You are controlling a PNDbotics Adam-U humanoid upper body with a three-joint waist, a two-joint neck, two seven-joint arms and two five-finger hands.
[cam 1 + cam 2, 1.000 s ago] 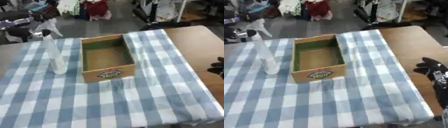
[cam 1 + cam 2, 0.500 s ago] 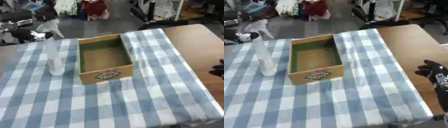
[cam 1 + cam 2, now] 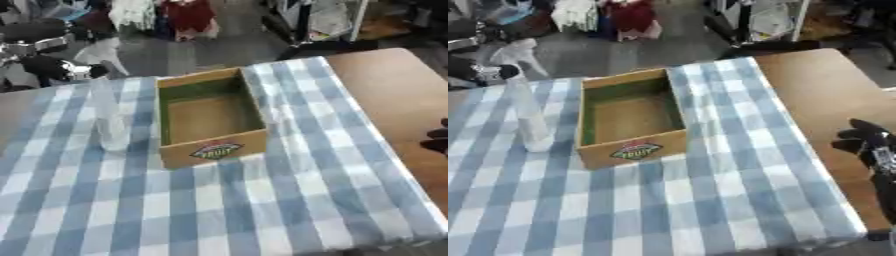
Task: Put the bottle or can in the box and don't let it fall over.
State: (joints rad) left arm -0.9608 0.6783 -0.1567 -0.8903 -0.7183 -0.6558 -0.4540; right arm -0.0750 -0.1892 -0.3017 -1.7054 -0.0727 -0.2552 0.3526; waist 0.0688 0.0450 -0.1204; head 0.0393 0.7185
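Standing upright on the blue-and-white checked cloth [image 3: 710, 200], a tall, clear plastic bottle [image 3: 528, 122] sits just beside the left wall of the open cardboard box [image 3: 627, 120], a shallow rectangular carton with a green inner rim and a printed label on its front. Bare brown worktop [image 3: 833, 95] shows at right. The right hand [image 3: 868, 142], black, hangs at the right edge, well apart from the bottle; whether its fingers are curled or straight I cannot tell.

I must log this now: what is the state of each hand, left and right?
Left hand: at the upper left beside the bottle's top, open, holding nothing.
Right hand: at the right edge over the bare wooden table, holding nothing; open or shut cannot be told.
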